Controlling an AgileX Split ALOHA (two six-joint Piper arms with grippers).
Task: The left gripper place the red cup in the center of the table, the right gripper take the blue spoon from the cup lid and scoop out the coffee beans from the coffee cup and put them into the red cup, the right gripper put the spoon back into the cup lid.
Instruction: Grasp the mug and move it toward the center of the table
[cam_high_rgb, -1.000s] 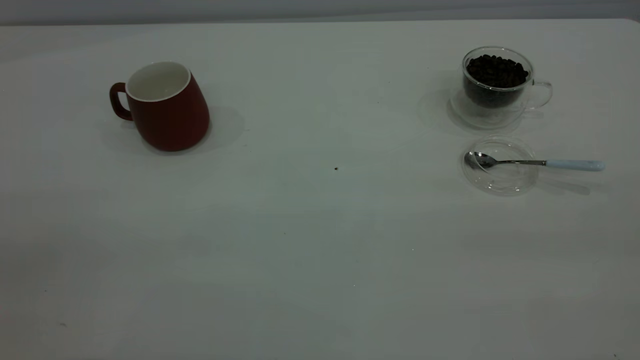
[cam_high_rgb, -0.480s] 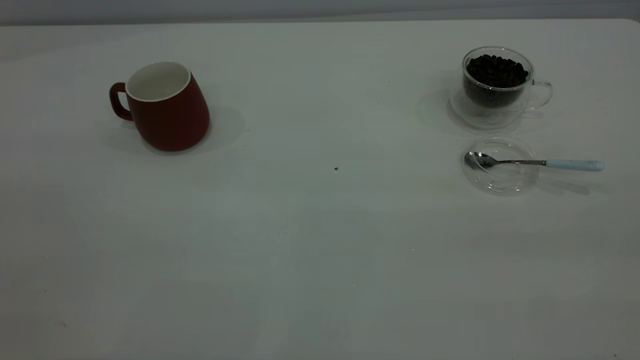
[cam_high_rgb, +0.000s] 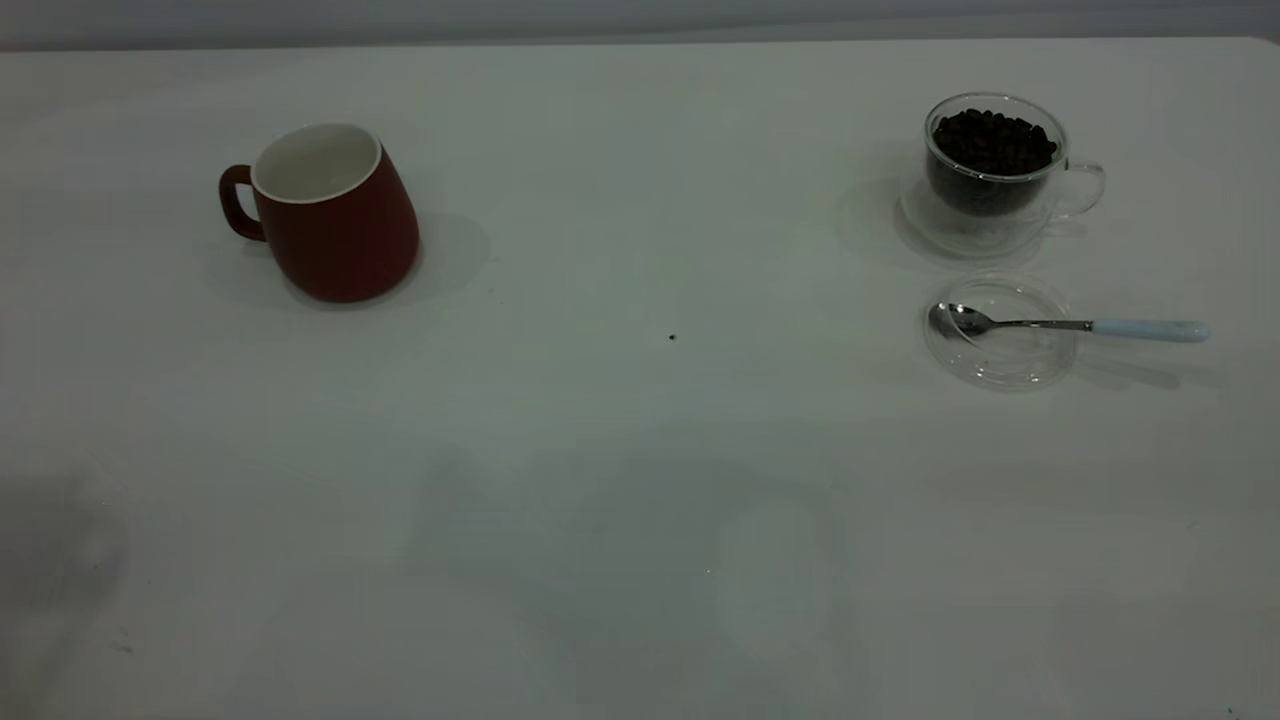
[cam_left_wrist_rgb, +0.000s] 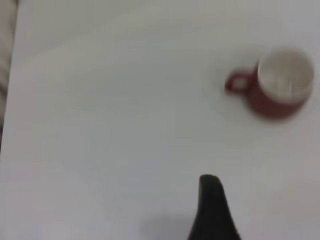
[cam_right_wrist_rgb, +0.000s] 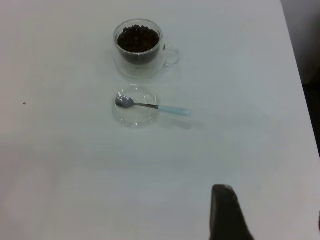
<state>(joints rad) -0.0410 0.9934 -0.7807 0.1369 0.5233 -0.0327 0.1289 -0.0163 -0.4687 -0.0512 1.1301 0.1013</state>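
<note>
The red cup (cam_high_rgb: 332, 212) stands upright at the table's (cam_high_rgb: 640, 450) far left, handle pointing left; it also shows in the left wrist view as the red cup (cam_left_wrist_rgb: 280, 87). At the far right stands the coffee cup (cam_high_rgb: 995, 170), holding coffee beans (cam_high_rgb: 993, 140). Just in front of it, the blue spoon (cam_high_rgb: 1075, 326) lies with its bowl in the cup lid (cam_high_rgb: 1000, 332). My left gripper (cam_left_wrist_rgb: 255, 200) hovers open, well short of the red cup. My right gripper (cam_right_wrist_rgb: 272, 200) hovers open, well short of the blue spoon (cam_right_wrist_rgb: 152, 106). Neither gripper shows in the exterior view.
A tiny dark speck (cam_high_rgb: 672, 337) lies near the table's middle. The table's right edge (cam_right_wrist_rgb: 295, 60) runs close to the coffee cup (cam_right_wrist_rgb: 139, 45) and cup lid (cam_right_wrist_rgb: 136, 106). Its left edge (cam_left_wrist_rgb: 11, 85) shows in the left wrist view.
The cups, lid and spoon have not moved. Faint shadows have shifted across the near part of the table.
</note>
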